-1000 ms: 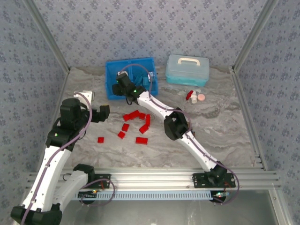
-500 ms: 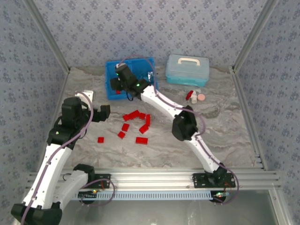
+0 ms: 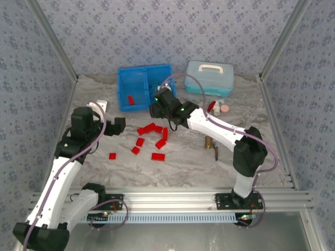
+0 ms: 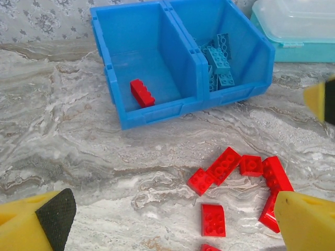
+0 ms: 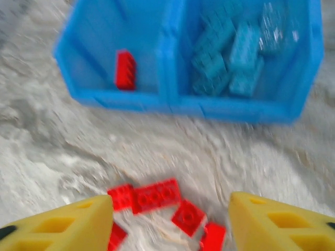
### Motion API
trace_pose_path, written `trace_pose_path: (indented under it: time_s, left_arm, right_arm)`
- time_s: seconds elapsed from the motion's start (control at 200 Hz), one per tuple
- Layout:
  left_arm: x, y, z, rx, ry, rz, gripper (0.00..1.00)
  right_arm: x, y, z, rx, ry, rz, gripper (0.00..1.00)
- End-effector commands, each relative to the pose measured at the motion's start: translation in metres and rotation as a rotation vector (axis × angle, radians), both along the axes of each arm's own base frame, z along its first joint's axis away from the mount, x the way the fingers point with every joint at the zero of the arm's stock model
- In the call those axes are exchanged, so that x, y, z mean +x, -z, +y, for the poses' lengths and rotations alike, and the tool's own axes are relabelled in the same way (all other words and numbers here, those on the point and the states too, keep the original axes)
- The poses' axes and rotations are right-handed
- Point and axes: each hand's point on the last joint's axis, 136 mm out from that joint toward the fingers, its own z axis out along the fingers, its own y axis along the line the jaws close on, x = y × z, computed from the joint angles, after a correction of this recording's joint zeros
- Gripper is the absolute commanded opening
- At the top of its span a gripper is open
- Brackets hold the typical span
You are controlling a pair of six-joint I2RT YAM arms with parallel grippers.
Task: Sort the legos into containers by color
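Note:
The bright blue tray (image 3: 137, 78) stands at the back, with two containers side by side. One red lego (image 4: 142, 92) lies in its left compartment, and several light-blue legos (image 4: 219, 60) fill the right one. Several red legos (image 3: 152, 136) lie scattered on the table in front, and a lone one (image 3: 112, 156) sits further left. My right gripper (image 3: 153, 110) hovers open just in front of the tray, above the red cluster (image 5: 157, 196), holding nothing. At the cluster's left, my left gripper (image 3: 119, 125) is open and holds nothing, with red bricks (image 4: 222, 164) ahead of it.
A pale lidded case (image 3: 209, 77) stands right of the tray. A red-and-white bottle (image 3: 213, 107) and a small brass fitting (image 3: 209, 142) lie on the right half. The right arm's forearm crosses the table's middle right.
My right gripper pulled back from over the tray's left compartment to the table in front, opening wider. A red lego now lies in that compartment. The left arm has hardly moved.

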Motion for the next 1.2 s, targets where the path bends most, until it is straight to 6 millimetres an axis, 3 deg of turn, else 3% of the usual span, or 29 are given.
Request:
trace_pose_path:
  time_s: [0.0,0.115,0.285,0.485,0.64,0.794,1.039,1.194]
  left_arm:
    - [0.002,-0.002,-0.005,-0.01,0.031,-0.007,0.99]
    - [0.002,0.001,-0.008,-0.016,0.049,0.002,0.99]
    - [0.003,0.012,-0.03,-0.053,0.163,0.068,0.99]
    - [-0.002,0.019,-0.054,-0.104,0.295,0.125,0.99]
    - [-0.006,0.023,-0.065,-0.108,0.35,0.151,0.99]
    - [-0.007,0.028,-0.066,-0.087,0.353,0.164,0.99]
    - [-0.006,0.03,-0.064,-0.068,0.336,0.168,0.99]
    - [-0.005,0.031,-0.063,-0.057,0.328,0.172,0.99]
  right_arm:
    - [-0.02,0.027,-0.017,-0.014,0.053,0.102,0.73]
    - [-0.027,0.055,-0.03,-0.064,0.093,0.156,0.81]
    - [-0.031,0.091,-0.031,-0.082,0.105,0.248,0.82]
    - [-0.036,0.117,-0.02,-0.075,0.074,0.322,0.74]
    - [-0.039,0.136,-0.017,-0.07,0.075,0.363,0.59]
    - [-0.039,0.149,-0.019,-0.08,0.086,0.38,0.5]
    - [-0.041,0.171,-0.022,-0.112,0.101,0.411,0.46]
    - [-0.042,0.18,-0.025,-0.119,0.11,0.424,0.37]
